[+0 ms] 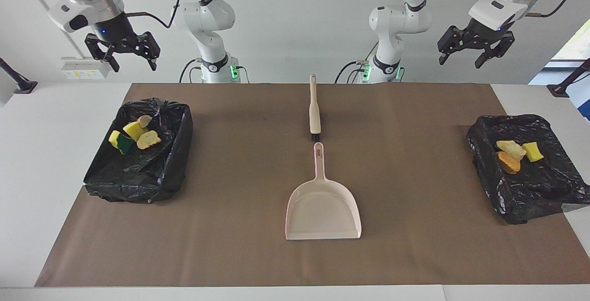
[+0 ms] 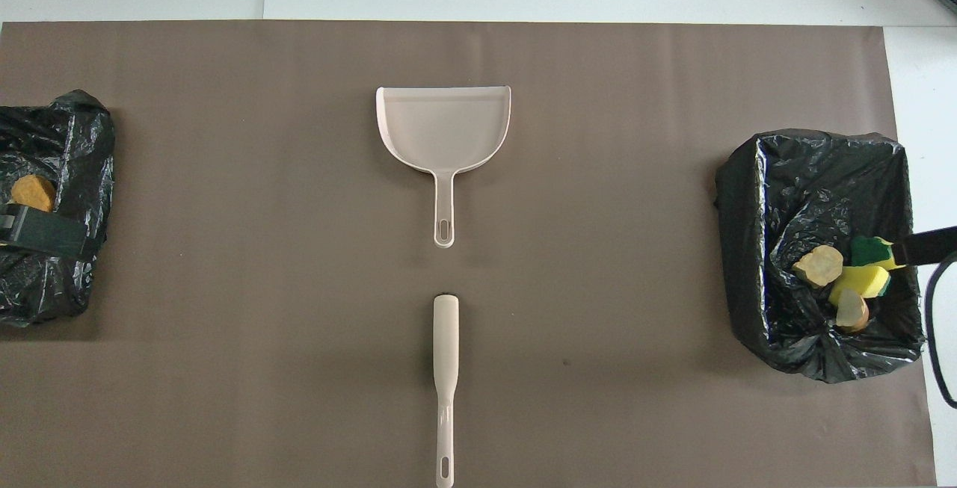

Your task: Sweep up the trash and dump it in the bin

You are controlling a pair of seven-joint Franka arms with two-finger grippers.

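Note:
Trash lies in two black bag-lined bins. The bin (image 1: 138,185) at the right arm's end holds several yellow, green-backed and tan scraps (image 1: 133,135). The bin (image 1: 530,199) at the left arm's end holds three tan, orange and yellow scraps (image 1: 514,153). A beige dustpan (image 1: 322,209) lies empty mid-mat, its handle toward the robots. In line with it, nearer to the robots, lies a beige brush (image 1: 315,107). My right gripper (image 1: 134,66) hangs open and empty high over its bin. My left gripper (image 1: 461,62) hangs open and empty high over the other bin.
A brown mat (image 1: 230,227) covers the table's middle, with white tabletop (image 1: 41,153) at both ends. In the overhead view the dustpan (image 2: 443,125), brush (image 2: 445,368) and both bins (image 2: 748,196) (image 2: 75,129) show, with a dark fingertip over the left bin.

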